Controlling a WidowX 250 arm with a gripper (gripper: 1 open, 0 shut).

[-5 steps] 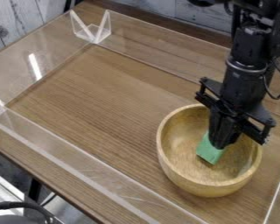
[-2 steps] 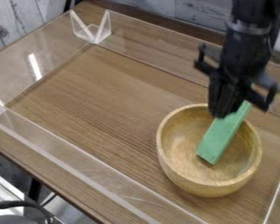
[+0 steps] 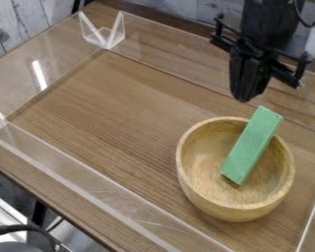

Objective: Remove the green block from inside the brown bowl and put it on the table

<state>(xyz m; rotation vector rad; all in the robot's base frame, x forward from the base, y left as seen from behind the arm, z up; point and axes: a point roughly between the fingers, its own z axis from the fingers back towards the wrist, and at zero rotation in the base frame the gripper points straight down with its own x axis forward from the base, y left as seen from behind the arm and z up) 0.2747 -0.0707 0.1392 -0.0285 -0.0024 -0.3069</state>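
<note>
Risen since earlier: gripper (image 3: 248, 94), fingers pressed together, holding nothing, now above the bowl's far rim. Table (image 3: 107, 108): clear-walled, broad bare wood left of bowl. Bowl (image 3: 200, 187): near right wall. Green block (image 3: 251, 146): leaning inside bowl, upper end past the rim.

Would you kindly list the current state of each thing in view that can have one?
gripper: shut, empty, raised above the bowl's far rim.
green block: inside the bowl, tilted, upper end leaning on the far rim, not held.
brown bowl: upright on the table, holding the block.
table: bears the bowl; block not on it yet.
</note>
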